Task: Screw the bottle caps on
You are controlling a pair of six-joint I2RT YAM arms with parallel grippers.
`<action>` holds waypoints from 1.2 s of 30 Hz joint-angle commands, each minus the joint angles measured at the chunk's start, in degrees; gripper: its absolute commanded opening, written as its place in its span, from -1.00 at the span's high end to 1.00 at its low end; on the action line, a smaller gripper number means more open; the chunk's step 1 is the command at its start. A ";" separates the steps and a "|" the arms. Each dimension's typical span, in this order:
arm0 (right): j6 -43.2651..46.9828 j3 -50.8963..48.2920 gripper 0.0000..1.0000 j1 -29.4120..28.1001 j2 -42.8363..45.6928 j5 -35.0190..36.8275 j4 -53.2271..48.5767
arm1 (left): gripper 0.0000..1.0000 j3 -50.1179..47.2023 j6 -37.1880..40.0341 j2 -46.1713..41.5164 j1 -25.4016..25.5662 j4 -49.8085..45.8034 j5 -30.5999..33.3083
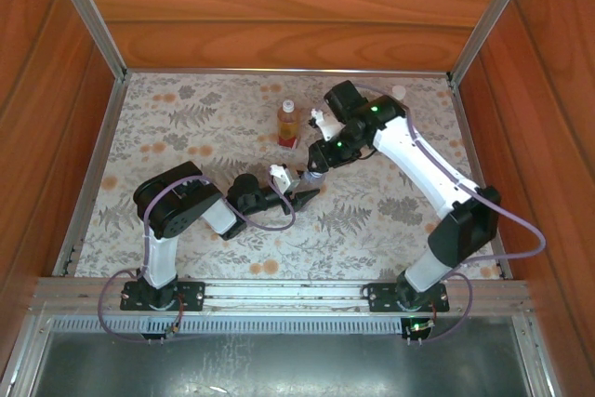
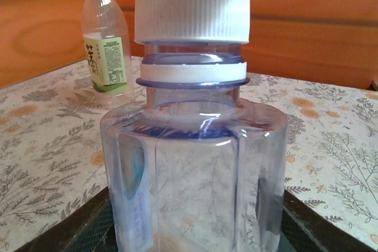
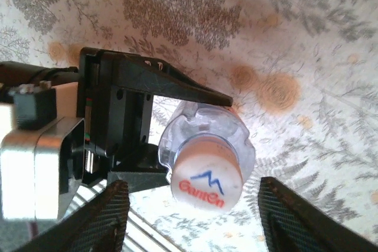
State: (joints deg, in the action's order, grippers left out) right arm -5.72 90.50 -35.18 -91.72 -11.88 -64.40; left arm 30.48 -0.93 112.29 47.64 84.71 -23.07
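**Plastic, cloth and wood in front of you**

Your bluish bottle [image 2: 195, 187] is clear, glossy, smooth plastic. Its white cap [image 2: 192, 13] is matt plastic with ribbed sides. Behind it, the green-label bottle [image 2: 106, 45] is clear plastic too. Under it lies a matt printed cloth [image 2: 331, 146]. Beyond it stands a smooth, varnished wood wall [image 2: 307, 39].

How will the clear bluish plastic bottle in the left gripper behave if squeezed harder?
The clear bluish plastic bottle looks empty, so probably light. Its thin see-through walls would likely flex inward. Smooth sides might slip within the left gripper.
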 commanded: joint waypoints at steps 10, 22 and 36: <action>-4.11 -4.53 0.32 3.67 0.93 -3.45 8.17 | -0.15 -0.22 0.34 1.70 0.47 -3.53 -1.32; -5.26 -12.09 0.55 5.38 3.62 -9.58 12.01 | -0.14 1.25 -1.45 2.41 0.48 -3.55 0.30; -7.53 -18.57 0.62 6.66 9.00 -9.96 15.80 | -0.13 1.60 -3.29 2.67 0.40 -3.54 1.77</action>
State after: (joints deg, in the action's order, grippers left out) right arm -12.36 73.71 -28.51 -83.44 -20.10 -46.68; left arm 31.57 -2.42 113.21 47.81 84.66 -22.15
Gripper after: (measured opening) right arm 0.199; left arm 0.568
